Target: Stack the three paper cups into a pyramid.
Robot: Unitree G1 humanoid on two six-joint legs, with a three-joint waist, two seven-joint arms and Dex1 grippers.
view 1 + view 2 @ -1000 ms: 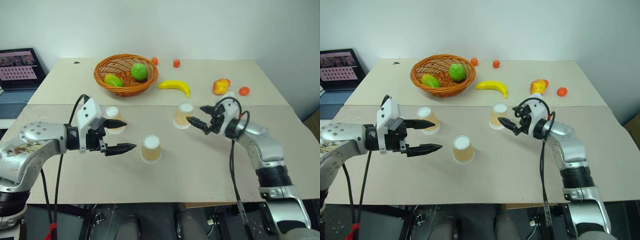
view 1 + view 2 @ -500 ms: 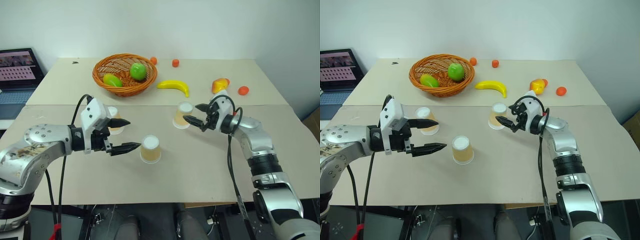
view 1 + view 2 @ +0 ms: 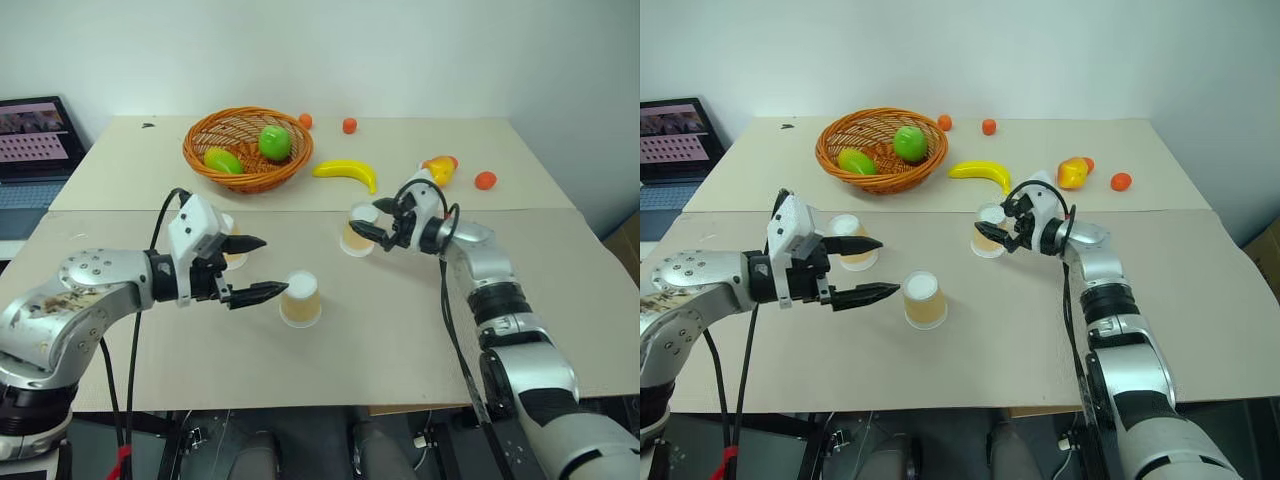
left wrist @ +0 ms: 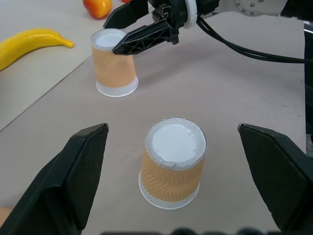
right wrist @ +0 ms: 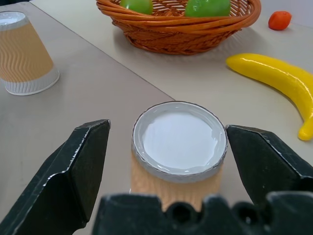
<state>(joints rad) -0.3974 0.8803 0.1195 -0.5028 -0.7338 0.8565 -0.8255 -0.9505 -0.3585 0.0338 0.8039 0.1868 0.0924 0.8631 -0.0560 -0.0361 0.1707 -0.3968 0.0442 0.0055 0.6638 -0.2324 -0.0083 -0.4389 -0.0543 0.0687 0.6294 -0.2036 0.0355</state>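
Observation:
Three paper cups stand upside down on the table. The left cup (image 3: 228, 256) sits just behind my left gripper (image 3: 271, 266), which is open and points at the middle cup (image 3: 301, 298). In the left wrist view that middle cup (image 4: 172, 169) stands ahead of the wide-open fingers (image 4: 73, 171), untouched. My right gripper (image 3: 366, 219) is open with its fingers on either side of the right cup (image 3: 354, 239). The right wrist view shows this cup (image 5: 177, 147) between the two fingers (image 5: 83, 161), with narrow gaps.
A wicker basket (image 3: 247, 170) with green fruits stands at the back left. A banana (image 3: 346, 172), a yellow-orange fruit (image 3: 440, 170) and small orange fruits (image 3: 485, 180) lie behind the cups. A laptop (image 3: 35, 135) sits beyond the table's left edge.
My right gripper has moved forward and to the left, bringing its open fingers around the right cup. The left gripper has moved a little to the right, open.

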